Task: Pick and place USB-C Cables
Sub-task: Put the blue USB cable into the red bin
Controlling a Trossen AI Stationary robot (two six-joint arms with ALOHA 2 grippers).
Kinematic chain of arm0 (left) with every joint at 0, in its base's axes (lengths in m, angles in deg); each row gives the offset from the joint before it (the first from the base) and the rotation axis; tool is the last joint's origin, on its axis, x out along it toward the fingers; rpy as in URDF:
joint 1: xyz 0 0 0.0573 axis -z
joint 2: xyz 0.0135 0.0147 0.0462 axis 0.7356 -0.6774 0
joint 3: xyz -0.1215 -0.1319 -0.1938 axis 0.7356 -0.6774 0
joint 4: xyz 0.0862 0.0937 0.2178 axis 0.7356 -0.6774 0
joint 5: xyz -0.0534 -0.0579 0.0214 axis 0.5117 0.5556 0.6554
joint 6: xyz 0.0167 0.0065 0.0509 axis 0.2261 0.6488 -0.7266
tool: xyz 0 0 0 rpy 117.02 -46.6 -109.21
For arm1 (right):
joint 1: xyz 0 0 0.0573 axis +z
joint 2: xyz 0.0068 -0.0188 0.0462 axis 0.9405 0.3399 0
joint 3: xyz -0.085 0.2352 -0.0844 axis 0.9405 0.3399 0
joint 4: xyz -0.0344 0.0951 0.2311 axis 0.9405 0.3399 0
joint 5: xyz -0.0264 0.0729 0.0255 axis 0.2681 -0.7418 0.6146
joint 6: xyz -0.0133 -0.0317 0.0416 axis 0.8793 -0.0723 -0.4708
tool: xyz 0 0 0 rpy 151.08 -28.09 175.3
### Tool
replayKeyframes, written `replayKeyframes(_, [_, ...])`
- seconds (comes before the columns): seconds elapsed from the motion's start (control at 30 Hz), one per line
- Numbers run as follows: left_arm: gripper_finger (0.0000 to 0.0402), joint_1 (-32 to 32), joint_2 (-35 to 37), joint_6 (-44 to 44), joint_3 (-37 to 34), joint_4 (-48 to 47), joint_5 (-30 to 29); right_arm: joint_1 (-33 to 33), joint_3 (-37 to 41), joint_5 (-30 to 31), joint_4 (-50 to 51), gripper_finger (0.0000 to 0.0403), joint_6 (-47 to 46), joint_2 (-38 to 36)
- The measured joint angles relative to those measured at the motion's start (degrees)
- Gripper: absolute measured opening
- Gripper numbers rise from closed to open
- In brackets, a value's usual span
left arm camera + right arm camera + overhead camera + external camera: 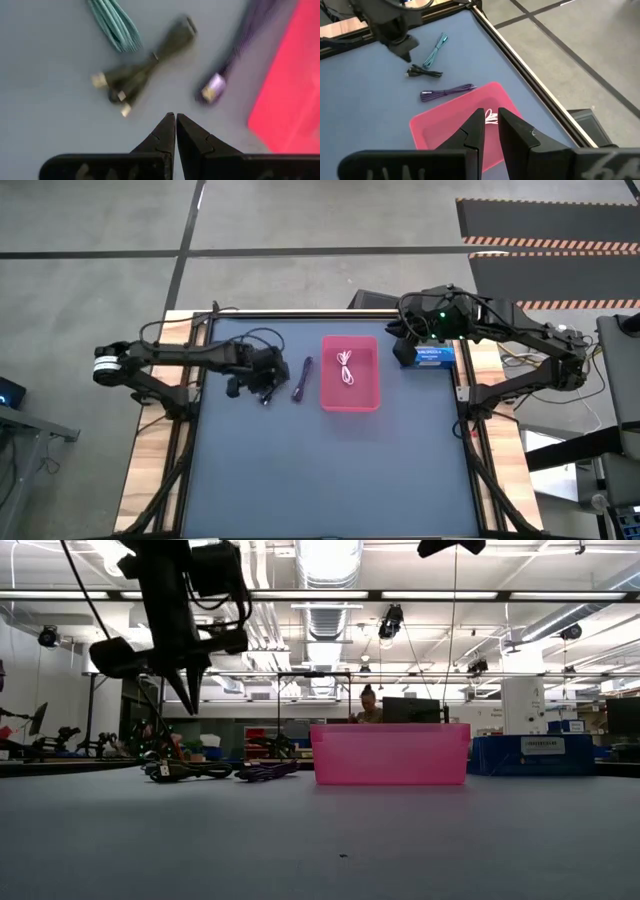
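The pink tray (350, 395) stands mid-table with the white cable (346, 368) lying in it. The purple cable (303, 380) lies on the table just left of the tray. The black cable (145, 75) and the teal cable (115, 22) lie further left, and both also show in the right wrist view (425, 72) (436, 50). My left gripper (175, 120) is shut and empty. It points down and hangs above the table beside the black cable (190, 770). My right gripper (491, 116) waits above the tray's far right, its fingers a narrow gap apart and empty.
A blue box (425, 355) stands on the table right of the tray, under my right arm. Bare blue table lies toward the near edge (330, 480). A person (367, 705) sits at a monitor in the room beyond.
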Motion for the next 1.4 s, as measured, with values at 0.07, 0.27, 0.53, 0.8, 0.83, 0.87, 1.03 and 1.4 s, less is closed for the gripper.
replayKeyframes(0.07, [0.0000, -2.89, -0.07, -0.07, -0.04, 0.45, -0.04, -0.20, 0.00, 0.02, -0.01, 0.0043, -0.68, 0.23])
replayKeyframes(0.27, [0.0000, -9.86, -0.11, -3.31, -1.99, 0.23, -4.85, -0.38, 0.00, 0.03, -0.01, 0.0043, -2.06, 0.49])
replayKeyframes(0.53, [0.0000, -16.24, -0.11, -1.69, -7.62, 1.40, -7.63, -0.38, 0.00, 0.11, -0.01, 0.0043, -2.57, 0.60])
replayKeyframes(0.8, [0.0010, -18.09, -0.30, 4.53, -11.97, 7.89, -11.10, -0.38, 0.00, 0.13, 0.01, 0.0043, -2.23, 0.60])
replayKeyframes(0.83, [0.0017, -18.26, -0.35, 5.05, -12.47, 8.90, -11.15, -0.38, 0.00, 0.13, 0.01, 0.0043, -2.23, 0.62])
replayKeyframes(0.87, [0.0026, -18.38, -0.35, 5.74, -13.00, 9.80, -11.19, -0.38, 0.00, 0.13, 0.03, 0.0043, -2.23, 0.62])
replayKeyframes(1.03, [0.0082, -18.45, -0.76, 8.57, -14.21, 10.76, -12.00, -0.36, 0.00, 0.12, 0.03, 0.0043, -2.23, 0.60])
replayKeyframes(1.4, [0.0139, -18.43, -5.74, 8.92, -14.25, 12.01, -12.79, -0.34, 0.00, 0.11, 0.05, 0.0043, -2.75, 0.60])
